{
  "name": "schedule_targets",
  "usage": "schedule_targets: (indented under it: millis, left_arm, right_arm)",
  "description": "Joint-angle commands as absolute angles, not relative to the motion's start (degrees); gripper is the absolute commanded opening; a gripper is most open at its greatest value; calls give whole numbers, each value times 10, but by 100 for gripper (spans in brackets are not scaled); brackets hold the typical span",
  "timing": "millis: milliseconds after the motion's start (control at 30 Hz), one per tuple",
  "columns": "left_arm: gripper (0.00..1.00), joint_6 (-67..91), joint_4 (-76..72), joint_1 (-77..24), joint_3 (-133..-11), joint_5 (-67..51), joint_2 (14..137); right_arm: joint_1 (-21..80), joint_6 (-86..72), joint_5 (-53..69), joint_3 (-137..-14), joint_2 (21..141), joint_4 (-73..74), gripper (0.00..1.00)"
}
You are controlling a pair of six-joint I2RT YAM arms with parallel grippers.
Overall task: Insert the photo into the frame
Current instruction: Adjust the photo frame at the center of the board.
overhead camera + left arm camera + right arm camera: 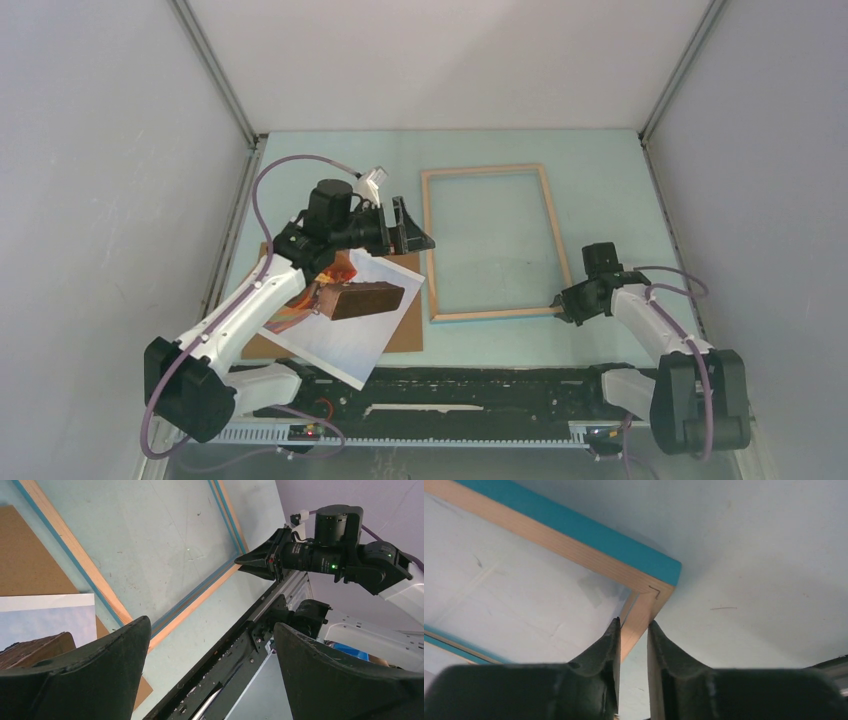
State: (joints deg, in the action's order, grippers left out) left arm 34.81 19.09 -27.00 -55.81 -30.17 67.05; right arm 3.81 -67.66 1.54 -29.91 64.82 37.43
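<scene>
The frame (487, 172) lies flat in the middle of the table with its light wood side up; blue shows on its edges (574, 540). My right gripper (562, 305) is at the frame's near right corner, its jaws pressed on either side of the wooden rail (634, 622). The photo (350, 320) rests at the left on a brown backing board (405, 325), with a dark brown block and orange patches showing. My left gripper (415, 235) hovers wide open beside the frame's left rail (75, 550), holding nothing (210, 625). Part of the photo (45, 620) shows in the left wrist view.
The brown backing board (25, 555) lies under the photo, left of the frame. A black rail (450, 385) runs along the table's near edge between the arm bases. Grey walls enclose the table on the left, right and back.
</scene>
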Motion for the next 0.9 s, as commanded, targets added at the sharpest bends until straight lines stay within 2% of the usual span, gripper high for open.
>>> schedule_targets:
  millis: [0, 67, 133, 367, 567, 633, 733, 833, 867]
  left_arm:
    - [100, 335, 190, -266, -551, -294, 662]
    - [100, 339, 188, -266, -555, -293, 668]
    - [100, 355, 183, -265, -553, -279, 672]
    - [100, 458, 128, -253, -535, -167, 693]
    - [100, 497, 75, -240, -616, -134, 830]
    - [100, 491, 62, -232, -661, -139, 890]
    - [100, 432, 70, -227, -758, -132, 985]
    - [100, 358, 93, -224, -863, -144, 1084]
    - [100, 342, 106, -222, -898, -146, 1113]
  right_arm:
    - [8, -651, -27, -297, 655, 363, 19]
    - [-32, -625, -39, -298, 657, 369, 10]
    - [-64, -584, -51, -305, 670, 368, 5]
    - [-113, -411, -154, -458, 803, 411, 2]
    - [-129, -276, -190, -520, 866, 347, 0]
    - [-132, -251, -188, -535, 863, 320, 9]
    - [-141, -236, -165, -572, 871, 306, 36]
    - [-144, -241, -131, -602, 882, 309, 57]
    - [-144, -253, -123, -608, 882, 314, 67]
